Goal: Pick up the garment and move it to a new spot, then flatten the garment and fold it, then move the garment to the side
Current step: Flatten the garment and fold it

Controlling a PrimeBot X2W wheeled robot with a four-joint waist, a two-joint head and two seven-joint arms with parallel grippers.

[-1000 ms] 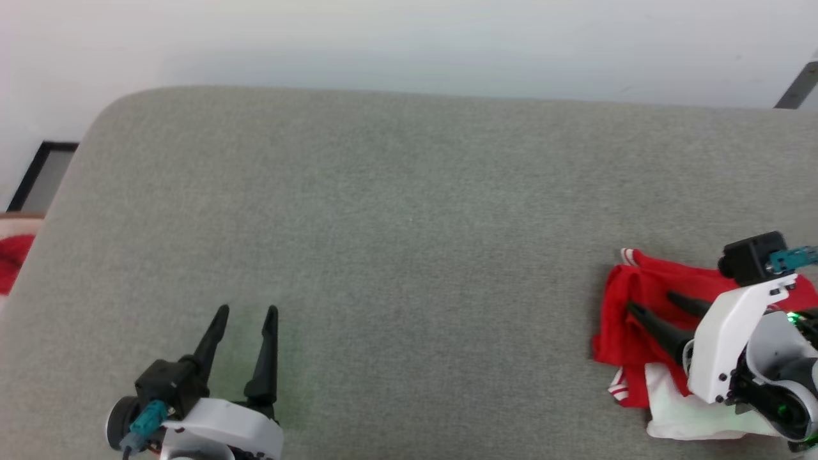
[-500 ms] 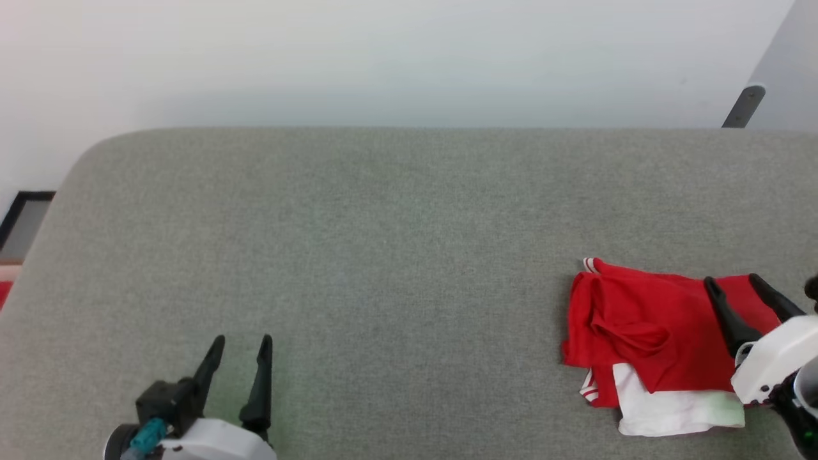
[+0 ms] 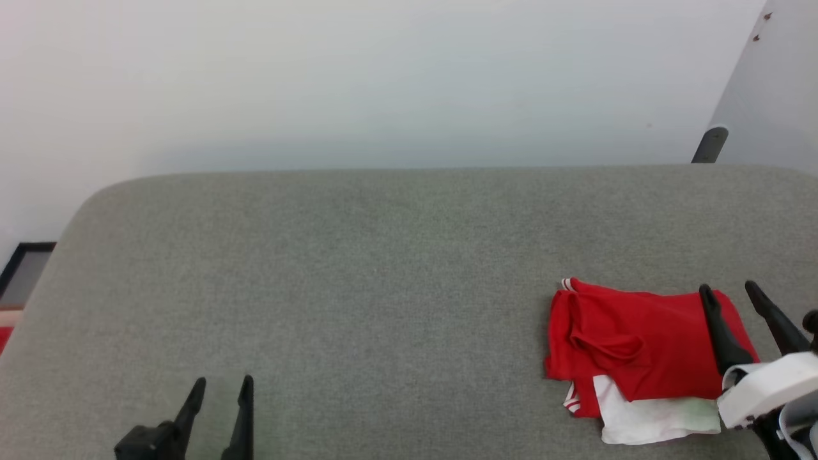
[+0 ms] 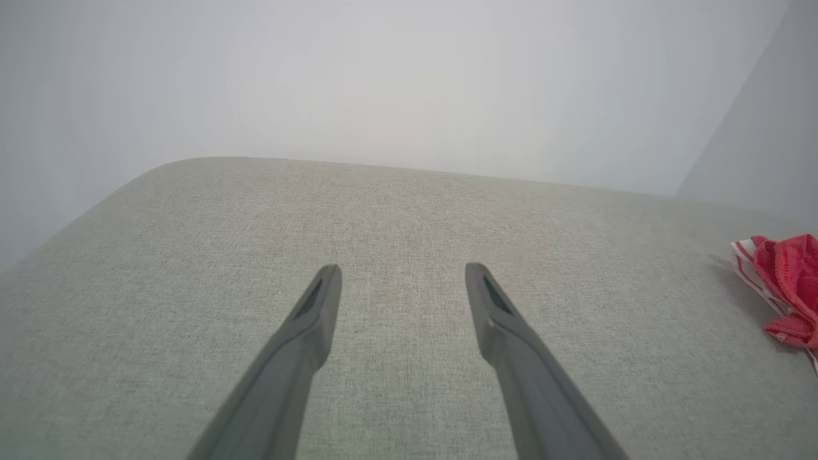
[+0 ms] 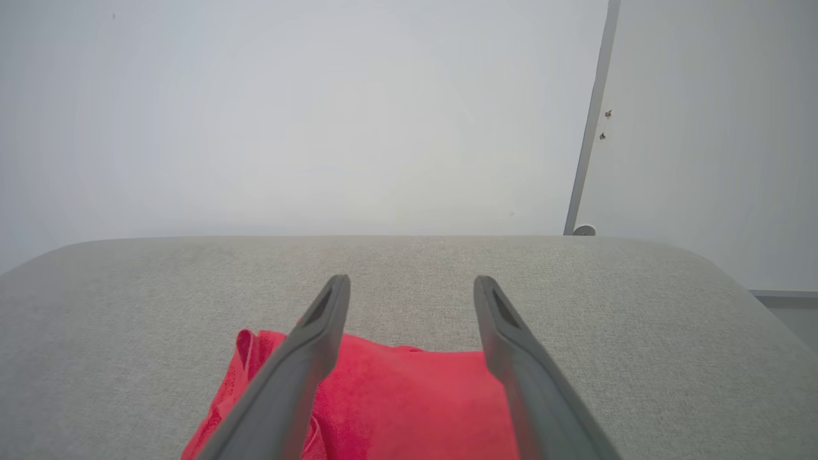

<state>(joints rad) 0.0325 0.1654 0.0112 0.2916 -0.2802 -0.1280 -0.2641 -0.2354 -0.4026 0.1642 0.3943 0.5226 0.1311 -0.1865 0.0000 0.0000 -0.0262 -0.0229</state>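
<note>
Garment (image 3: pixel 629 338) work looks nearly over. At the left, the left gripper (image 3: pixel 223 383) hovers spread and empty above the grey cushion (image 3: pixel 383 268). Toward the cushion's right side the garment lies folded, white sleeve showing beneath. A second ago the right gripper (image 3: pixel 728 289) had its fingers above the cloth; now it has drawn back rightward, spread and empty, so the move aside seems finished.

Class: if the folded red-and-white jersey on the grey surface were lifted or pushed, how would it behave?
The folded red-and-white jersey looks soft and creased, so it would probably droop and unfold when lifted. Its white sleeve pokes out and may trail. Pushed across the grey textured fabric surface, it would likely bunch rather than slide.
</note>
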